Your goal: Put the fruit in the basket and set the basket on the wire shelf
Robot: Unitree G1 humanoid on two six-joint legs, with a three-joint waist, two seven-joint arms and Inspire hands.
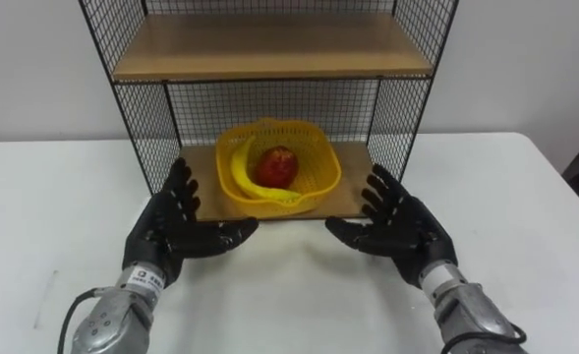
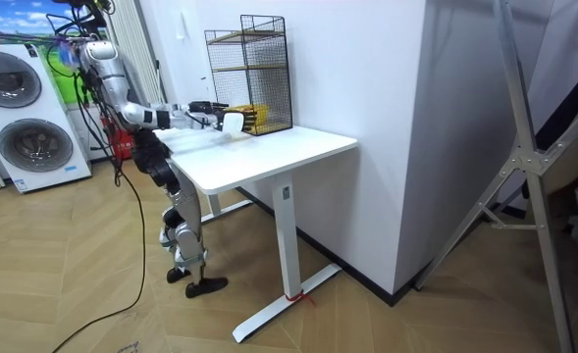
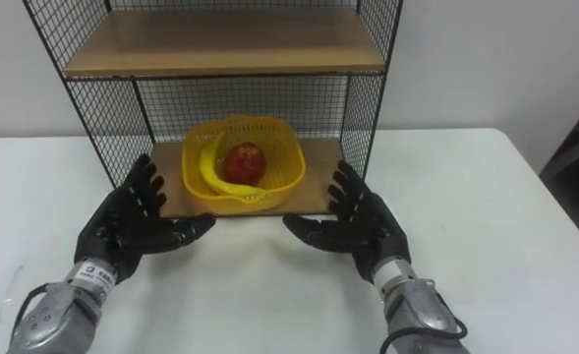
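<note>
The wire shelf (image 1: 269, 44) is cut off by the upper edge of both eye views, so its top cannot be seen. The front wall of the yellow basket (image 1: 314, 187) hides neither the red fruit (image 1: 277, 165) nor the banana (image 1: 232, 169). In the room view, what lies in the basket is too small to tell.

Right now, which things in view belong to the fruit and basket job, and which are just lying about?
Part of the job:
yellow basket on the lower shelf board
red fruit inside it
wire shelf
left hand and right hand, both open before the shelf

Just about:
white table
washing machines
</note>
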